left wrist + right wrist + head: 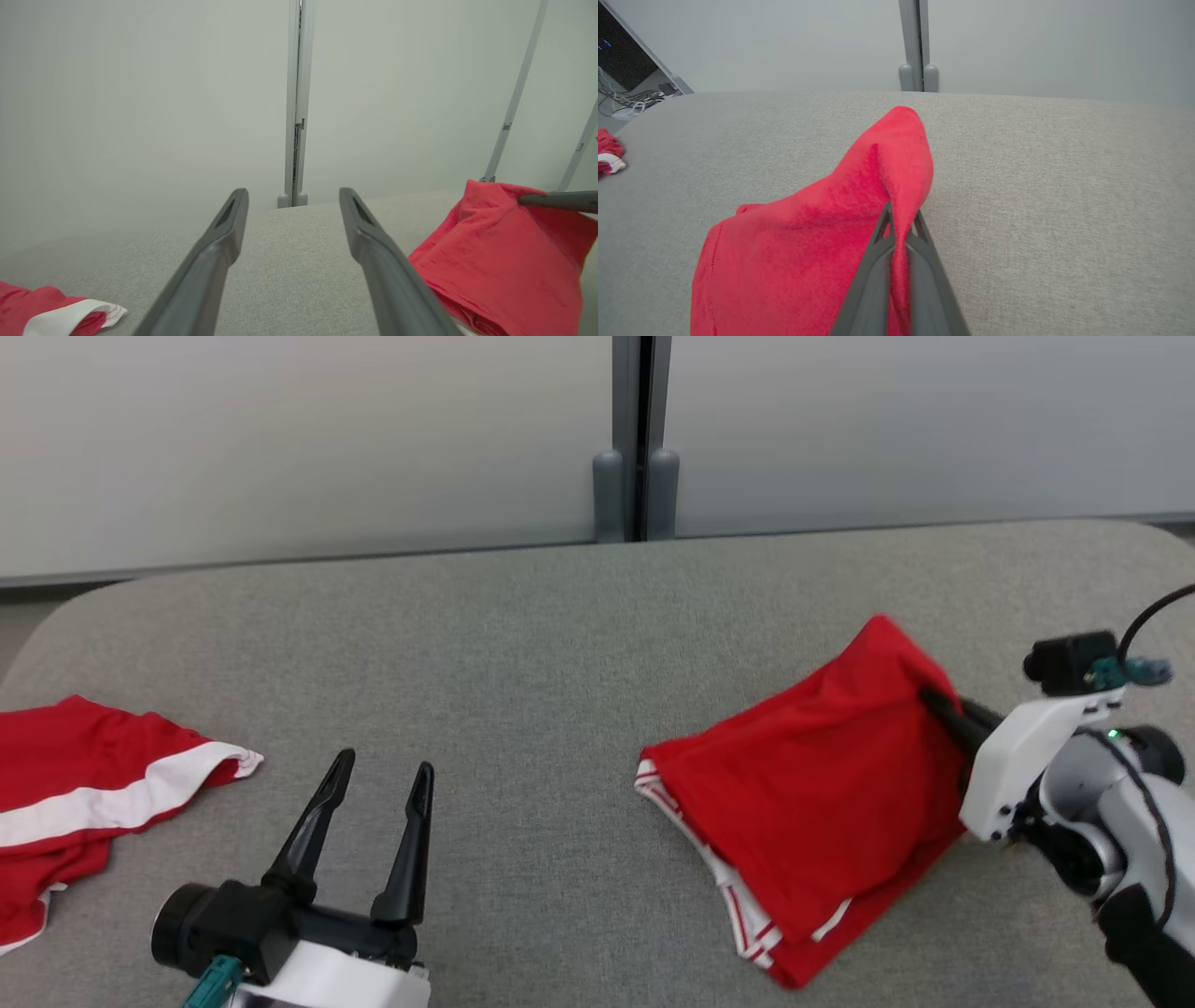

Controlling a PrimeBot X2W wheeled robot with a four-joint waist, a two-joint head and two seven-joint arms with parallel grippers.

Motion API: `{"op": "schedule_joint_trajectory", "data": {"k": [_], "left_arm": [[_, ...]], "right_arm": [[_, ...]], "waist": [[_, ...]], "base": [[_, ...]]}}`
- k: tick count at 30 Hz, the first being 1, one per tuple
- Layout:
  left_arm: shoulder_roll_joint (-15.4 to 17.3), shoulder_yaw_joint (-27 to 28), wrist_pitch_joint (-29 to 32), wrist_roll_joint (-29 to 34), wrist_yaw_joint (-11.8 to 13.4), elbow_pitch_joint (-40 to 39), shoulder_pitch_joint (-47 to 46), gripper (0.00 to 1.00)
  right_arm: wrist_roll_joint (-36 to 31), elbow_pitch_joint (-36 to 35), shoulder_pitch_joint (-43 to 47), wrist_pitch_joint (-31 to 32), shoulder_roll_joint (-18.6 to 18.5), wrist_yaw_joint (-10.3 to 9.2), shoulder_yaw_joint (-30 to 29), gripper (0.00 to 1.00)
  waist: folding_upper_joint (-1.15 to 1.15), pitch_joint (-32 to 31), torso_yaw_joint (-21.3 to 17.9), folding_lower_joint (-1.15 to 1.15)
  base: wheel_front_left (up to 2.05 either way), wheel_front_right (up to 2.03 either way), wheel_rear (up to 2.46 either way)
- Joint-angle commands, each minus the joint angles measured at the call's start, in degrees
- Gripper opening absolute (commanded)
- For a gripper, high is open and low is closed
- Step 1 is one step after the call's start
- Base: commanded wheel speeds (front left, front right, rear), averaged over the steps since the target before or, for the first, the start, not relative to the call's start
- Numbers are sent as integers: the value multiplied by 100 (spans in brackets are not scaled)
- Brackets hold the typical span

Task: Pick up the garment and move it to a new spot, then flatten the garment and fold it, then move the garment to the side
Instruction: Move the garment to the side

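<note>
A red garment with white-striped trim lies folded on the right part of the grey table. Its far right corner is lifted off the cloth surface. My right gripper is shut on that raised corner; in the right wrist view the red garment is pinched between my closed fingers and rises to a peak above them. My left gripper hovers open over bare table at the lower left, holding nothing. The left wrist view shows the garment to the right of my left gripper.
A second red garment with a white band lies crumpled at the table's left edge, also visible as a red garment in the left wrist view. A pale wall with a grey post stands behind the table. Cables and equipment sit beyond the table's left.
</note>
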Motion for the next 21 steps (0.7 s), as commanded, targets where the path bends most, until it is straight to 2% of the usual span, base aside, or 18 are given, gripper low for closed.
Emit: {"op": "schedule_joint_trajectory", "data": {"k": [1,10,18,21], "left_arm": [[-9,-24,-22,34,-48,-42,-217,100],[76,-72,-14,131,-174,-178,-925,100],[234,-101,-15,195,-231,-269,-1427,100],[278,-105,-15,189,-243,-274,-1536,100]], "right_arm": [[34,-30,-229,-67,-128,1,-64,0],[27,42,-1236,-219,-668,1,-454,0],[-157,410,-1882,-315,-1155,1,-958,0],[-305,630,-2044,-385,-1225,1,-1122,0]], "waist": [[0,461,-184,0],[0,1483,-538,0],[0,2224,-614,0],[0,2368,-609,0]], "base": [[0,0,0],[0,0,0],[0,0,0],[0,0,0]]}}
